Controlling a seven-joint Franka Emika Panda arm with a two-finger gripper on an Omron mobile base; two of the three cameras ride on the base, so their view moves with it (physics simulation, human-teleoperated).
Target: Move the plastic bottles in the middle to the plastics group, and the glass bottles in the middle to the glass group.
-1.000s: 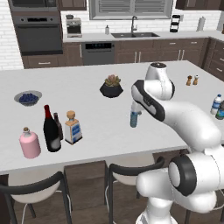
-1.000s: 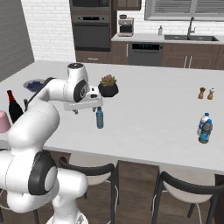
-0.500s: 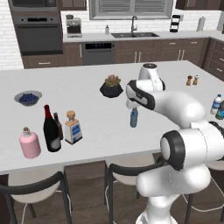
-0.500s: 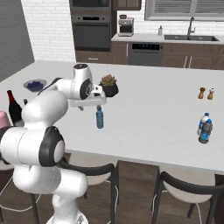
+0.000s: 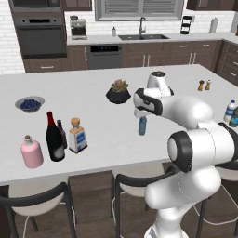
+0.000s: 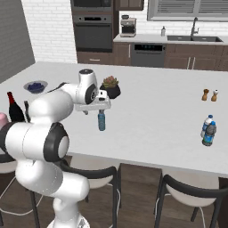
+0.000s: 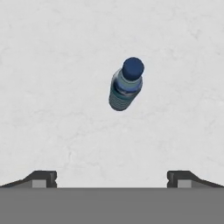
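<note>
We find the teal bottle point(image 5: 142, 125) upright on the worktop point(image 5: 93, 135), in front of the potted plant point(image 5: 119, 91) and well apart from the plastics group point(image 6: 207, 130) on the far side. The pincer point(image 6: 101, 106) hangs off to one side of the bottle, fingertips point(image 7: 43, 178) spread wide and holding nothing. We judge the step in hand to be the approach for the last pick. The next move calls for a shift over to the bottle and a descent until the fingers flank the bottle's body, then closure.
</note>
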